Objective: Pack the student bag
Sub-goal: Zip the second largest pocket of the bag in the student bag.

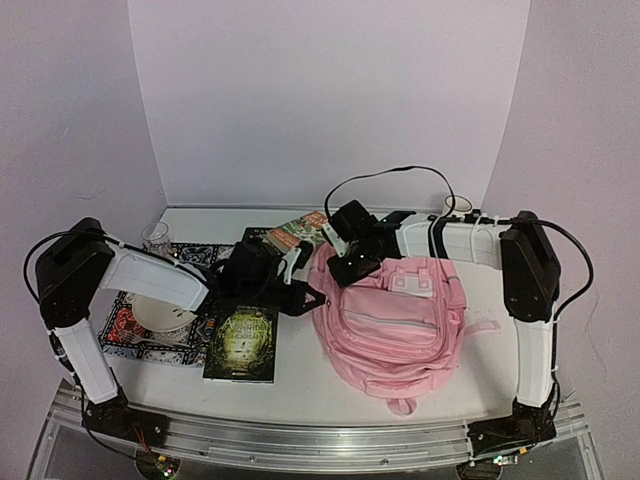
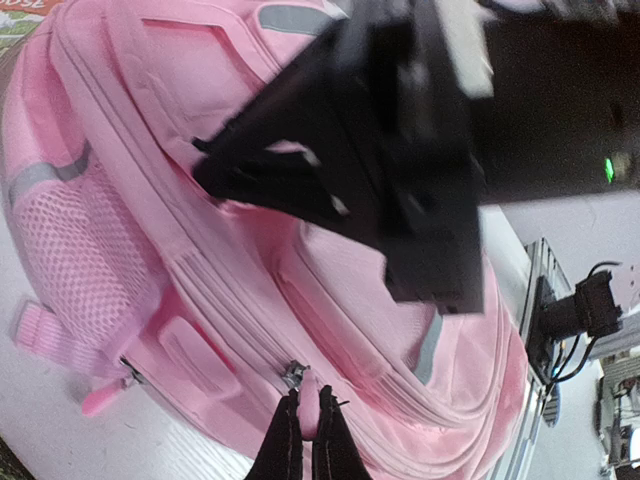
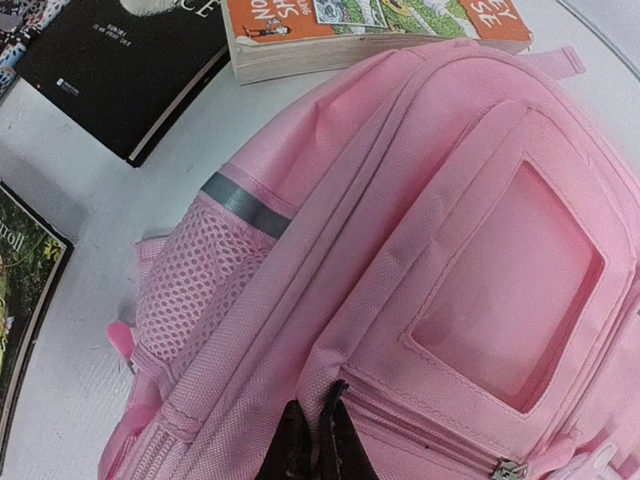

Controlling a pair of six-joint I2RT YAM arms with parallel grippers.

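Large soft pink fabric backpack (image 1: 390,325) on white worktop (image 1: 300,392); left pincer (image 2: 306,398) closed beside a metal zip slider (image 2: 293,375), right pincer (image 3: 316,400) closed, tips touching the fabric.

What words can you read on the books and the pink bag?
"rroll": cut off, on the green book.
"EY", "SE": cut-off letters on the orange book.
The black book: small white print, too blurred to read.
The pink backpack: no readable words.
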